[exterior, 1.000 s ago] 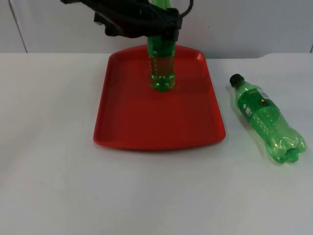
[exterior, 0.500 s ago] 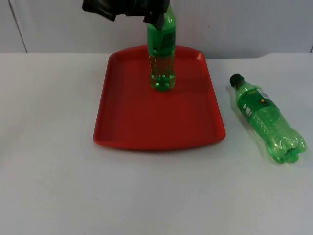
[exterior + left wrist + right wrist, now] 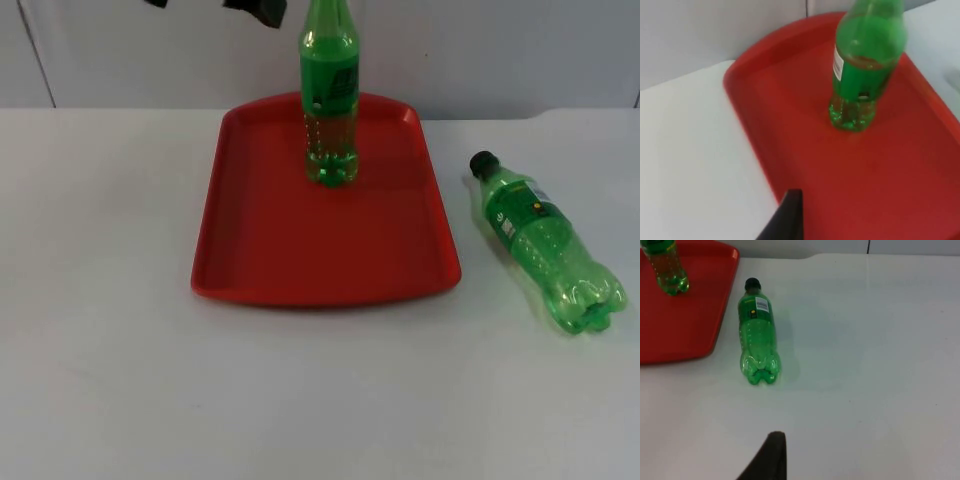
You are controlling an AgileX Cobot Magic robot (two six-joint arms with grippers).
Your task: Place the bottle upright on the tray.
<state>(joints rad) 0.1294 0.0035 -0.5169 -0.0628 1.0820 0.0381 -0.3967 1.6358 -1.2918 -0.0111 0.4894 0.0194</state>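
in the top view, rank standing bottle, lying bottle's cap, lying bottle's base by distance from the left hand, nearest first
1. Standing bottle, upright at the tray's far end, right beside the left hand.
2. Lying bottle's cap, on the table right of the tray.
3. Lying bottle's base, nearer the camera, farthest right.

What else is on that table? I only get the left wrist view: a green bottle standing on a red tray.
Observer: A second green bottle lies on its side on the white table, right of the tray.
Operator: Is it capped?
Observer: Yes, a black cap, pointing toward the wall.
Operator: Any claw near it?
Observer: The right claw waits over the table, apart from it; the left claw hangs high beside the standing bottle.
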